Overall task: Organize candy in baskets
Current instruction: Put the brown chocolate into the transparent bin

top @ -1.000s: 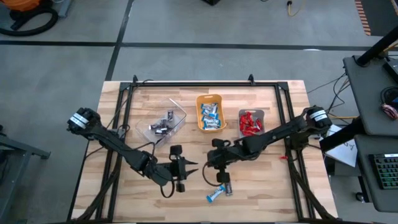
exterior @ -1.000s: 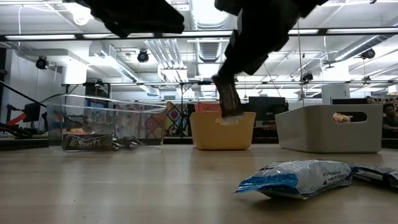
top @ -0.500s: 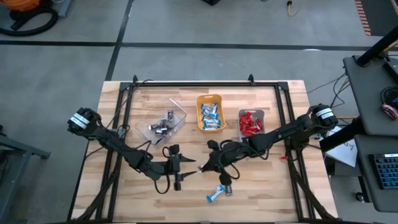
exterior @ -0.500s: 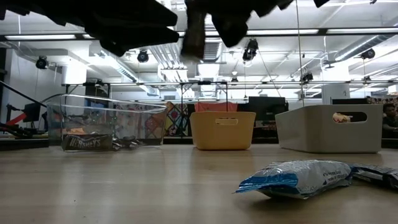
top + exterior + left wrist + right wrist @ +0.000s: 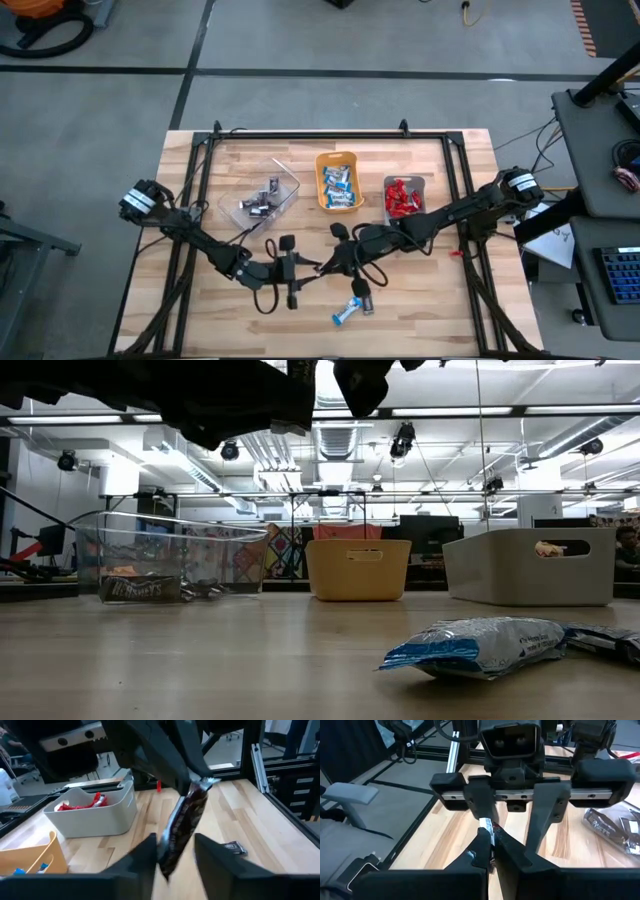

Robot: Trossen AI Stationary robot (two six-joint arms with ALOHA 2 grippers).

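While the right claw (image 5: pixel 192 782) is pinching a dark candy bar (image 5: pixel 181 822) in front of the orange basket (image 5: pixel 337 181), the left claw (image 5: pixel 512 812) is partly open around it — mid-air.

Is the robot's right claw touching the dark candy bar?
Touching. In the left wrist view, the right gripper pinches the top end of the dark candy bar, which hangs between the left gripper's open fingers.

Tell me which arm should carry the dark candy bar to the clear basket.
Left. The left gripper is open around the dark candy bar that the right gripper holds, and the clear basket lies on the left arm's side of the table.
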